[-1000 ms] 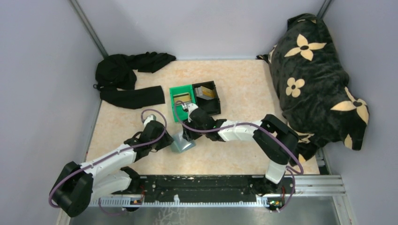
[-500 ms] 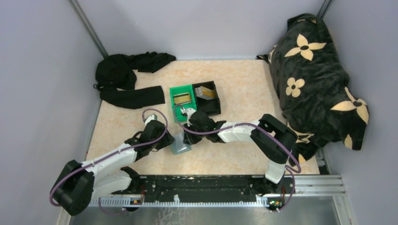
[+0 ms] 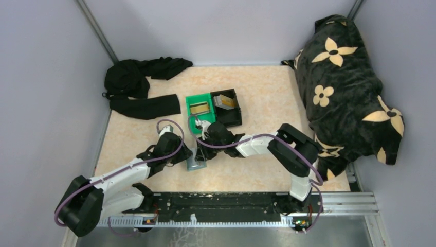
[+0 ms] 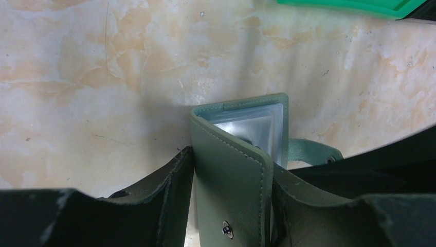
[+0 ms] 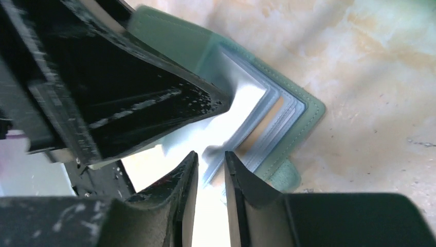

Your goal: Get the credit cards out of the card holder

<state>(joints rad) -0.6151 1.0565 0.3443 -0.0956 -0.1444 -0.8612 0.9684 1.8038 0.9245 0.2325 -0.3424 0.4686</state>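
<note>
I see the big worktop [image 3: 267, 98] first. A big black blanket with flowers [image 3: 344, 77] lies on its right side. Some black clothes [image 3: 139, 85] lie at the far left. Both are well away from my claws.

In the middle sit a green bin [image 3: 189, 110] and a black bin [image 3: 238, 109], touching side by side. Each has a gold card in it. They are just behind my right claw [image 5: 211, 153], so I must not bump them when I pull back.

The card holder [image 3: 196, 161] stands up on its edge between my two claws, open like a book. My left claw [image 4: 231, 160] squeezes one cover to keep it steady. The open side faces my right claw, which is nearest the pockets. The credit cards [image 5: 259, 131] show as thin tan edges in there.

My right claw's fingers are almost together on a thin pale edge. It is blurry, so I cannot tell if it is a card or a clear pocket, or if I really have it.
</note>
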